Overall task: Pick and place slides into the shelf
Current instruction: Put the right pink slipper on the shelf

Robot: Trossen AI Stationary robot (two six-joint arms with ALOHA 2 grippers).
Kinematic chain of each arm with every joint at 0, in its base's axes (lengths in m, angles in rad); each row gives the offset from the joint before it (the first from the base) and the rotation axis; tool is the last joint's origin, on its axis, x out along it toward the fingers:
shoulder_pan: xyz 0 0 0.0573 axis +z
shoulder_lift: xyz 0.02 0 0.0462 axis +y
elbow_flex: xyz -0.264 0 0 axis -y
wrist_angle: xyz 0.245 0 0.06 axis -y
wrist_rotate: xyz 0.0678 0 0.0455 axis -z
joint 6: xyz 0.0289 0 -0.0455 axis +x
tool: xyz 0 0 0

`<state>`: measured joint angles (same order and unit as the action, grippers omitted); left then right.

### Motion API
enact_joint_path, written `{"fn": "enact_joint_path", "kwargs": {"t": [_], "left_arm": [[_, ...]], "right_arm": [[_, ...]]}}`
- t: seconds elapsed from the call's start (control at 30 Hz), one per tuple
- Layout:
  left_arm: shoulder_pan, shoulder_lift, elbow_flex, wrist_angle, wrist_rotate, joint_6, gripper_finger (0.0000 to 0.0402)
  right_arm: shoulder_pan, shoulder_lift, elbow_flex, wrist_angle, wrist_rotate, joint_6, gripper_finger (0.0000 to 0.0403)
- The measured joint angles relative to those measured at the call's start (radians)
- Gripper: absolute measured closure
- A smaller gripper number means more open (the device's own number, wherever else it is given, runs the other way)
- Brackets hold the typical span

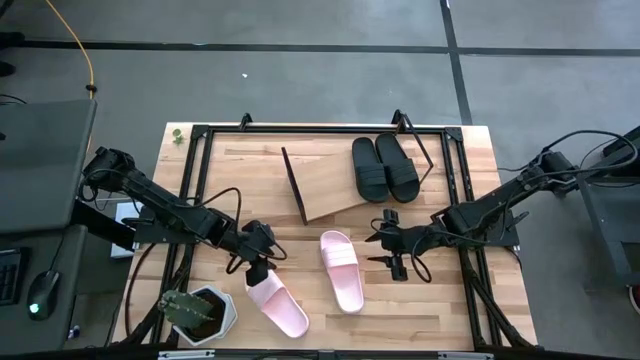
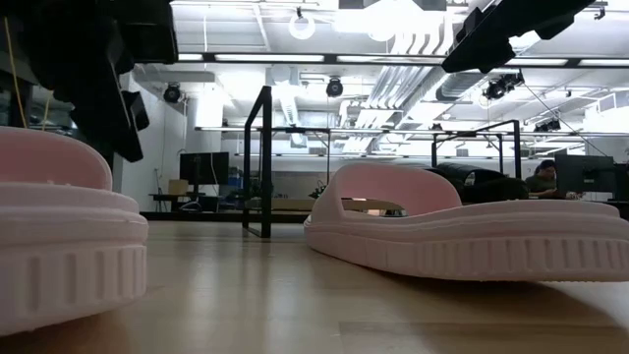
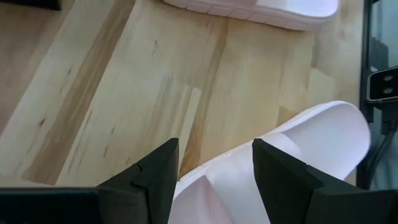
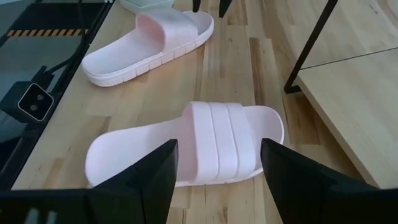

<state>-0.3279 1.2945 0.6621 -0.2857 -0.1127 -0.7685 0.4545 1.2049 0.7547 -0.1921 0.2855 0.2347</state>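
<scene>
Two black slides lie side by side on the slanted shelf board at the table's far middle. One pale pink slide lies flat on the table in the middle, and it also shows in the right wrist view. The other pink slide lies near the front left. My left gripper is open just over this slide's far end, one finger on each side of its strap. My right gripper is open and empty, just right of the middle pink slide.
A potted plant stands at the front left corner, close to the left pink slide. A black metal frame runs around the table's edges. The shelf's thin black wire frame stands up at the board's left side.
</scene>
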Motion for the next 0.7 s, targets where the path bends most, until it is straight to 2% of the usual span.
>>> {"fn": "enact_joint_path", "kwargs": {"t": [0.47,0.7], "left_arm": [[0.0,0.0,0.0,0.019,-0.002,0.0,0.0213],[0.0,0.0,-0.001,0.219,-0.005,0.073,0.0213]], "right_arm": [[0.0,0.0,0.0,0.0,0.001,0.0,0.0182],[0.0,0.0,0.0,0.003,0.0,0.0,0.0182]]}}
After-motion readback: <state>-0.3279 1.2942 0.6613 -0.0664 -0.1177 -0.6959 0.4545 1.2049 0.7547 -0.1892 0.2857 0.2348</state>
